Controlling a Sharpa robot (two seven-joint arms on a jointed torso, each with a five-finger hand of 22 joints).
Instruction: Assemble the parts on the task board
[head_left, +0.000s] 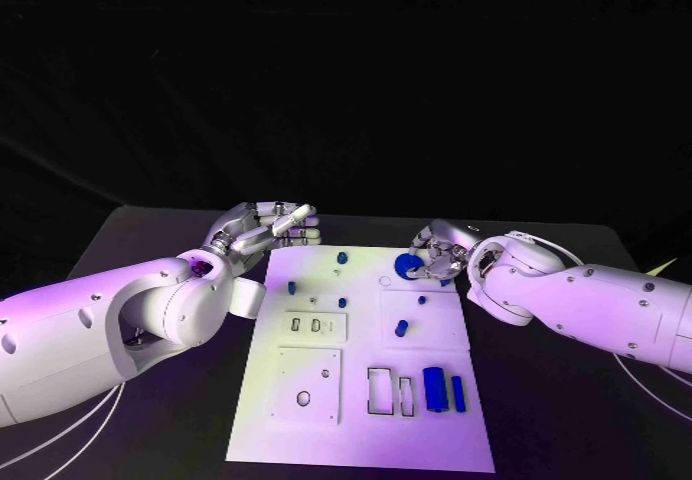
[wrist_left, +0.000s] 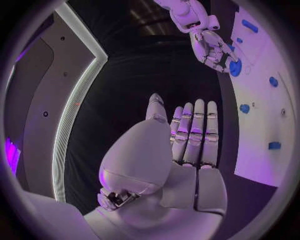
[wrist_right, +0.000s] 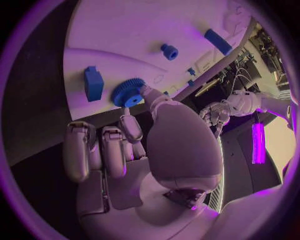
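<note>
The white task board (head_left: 361, 420) lies in the middle of the black table. My right hand (head_left: 441, 254) hovers at the board's far right part and pinches a blue gear (head_left: 410, 265) between thumb and a finger; the right wrist view shows the gear (wrist_right: 128, 93) just over the board (wrist_right: 125, 30), beside a blue block (wrist_right: 94, 83). My left hand (head_left: 268, 228) sits off the board's far left corner, fingers straight (wrist_left: 195, 132) and holding nothing. Small blue parts (head_left: 402, 326) lie on the board, and two long ones (head_left: 434, 388) lie near its right edge.
Rectangular slots (head_left: 389, 392) and a round hole (head_left: 304, 398) mark the board's near half. Black table (head_left: 562, 420) stretches on both sides of the board. My left forearm (head_left: 130, 320) reaches in from the left toward the board's far left corner.
</note>
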